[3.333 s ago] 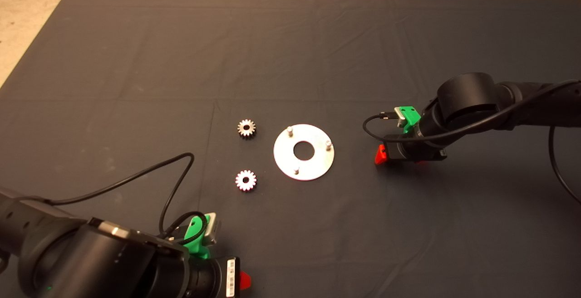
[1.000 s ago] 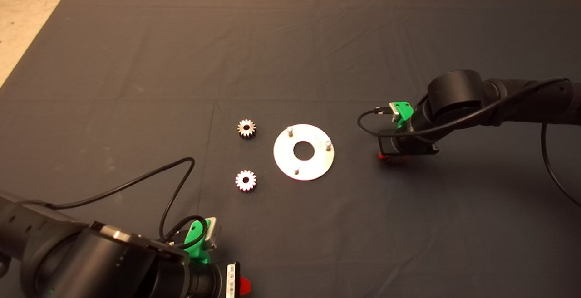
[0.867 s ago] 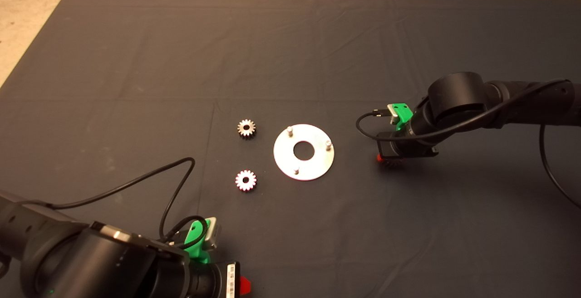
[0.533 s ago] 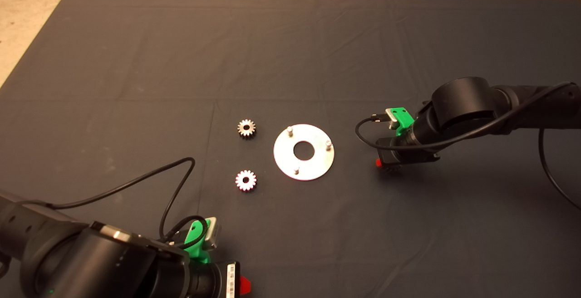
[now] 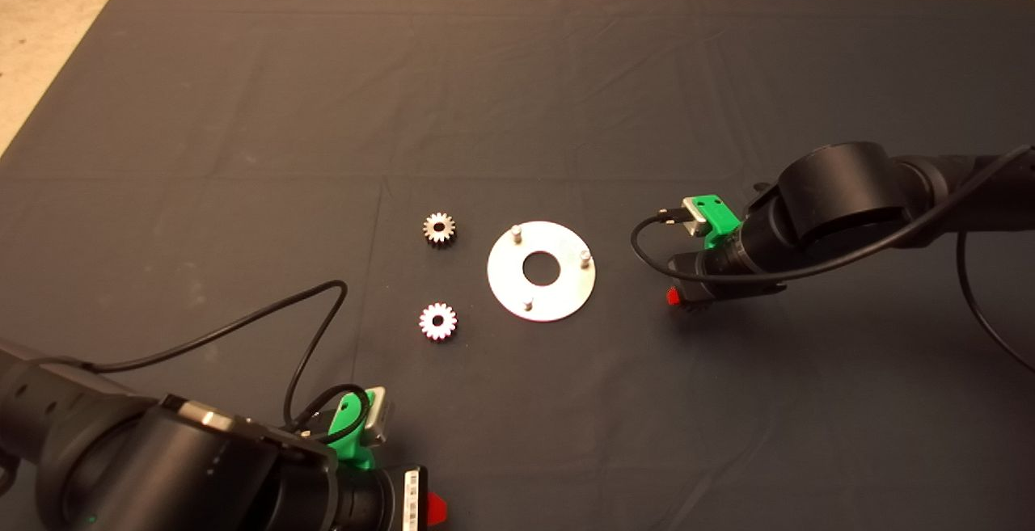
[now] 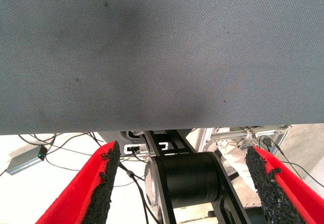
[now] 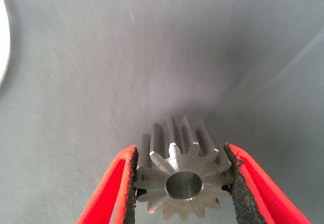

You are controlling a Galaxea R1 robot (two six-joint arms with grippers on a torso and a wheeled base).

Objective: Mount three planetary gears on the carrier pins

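Observation:
A shiny round disc [image 5: 541, 270] with a central hole lies mid-mat, three carrier pins standing on it [image 5: 515, 232] [image 5: 584, 256] [image 5: 528, 303]. Two planetary gears lie flat left of it, one farther back [image 5: 439, 229], one nearer [image 5: 438, 322]. A third gear [image 7: 184, 176] sits between the black pads of my right gripper [image 7: 182, 183], which is shut on it. That gripper [image 5: 683, 298] hovers just right of the disc; the gear itself is hidden in the head view. My left gripper [image 6: 185, 183] stays parked at the mat's near left edge [image 5: 433, 507], open and empty.
The dark mat [image 5: 517, 94] spreads wide around the parts. Beige floor [image 5: 48, 30] shows past its far left corner. Black cables loop from both wrists [image 5: 307, 329] [image 5: 647, 236]. Beyond the mat's edge the left wrist view shows floor, cables and a small grey box [image 6: 24, 159].
The right gripper closed on the third gear beside the disc, then rose a little, shifted slightly toward the near side and tilted with it. The left arm barely moved.

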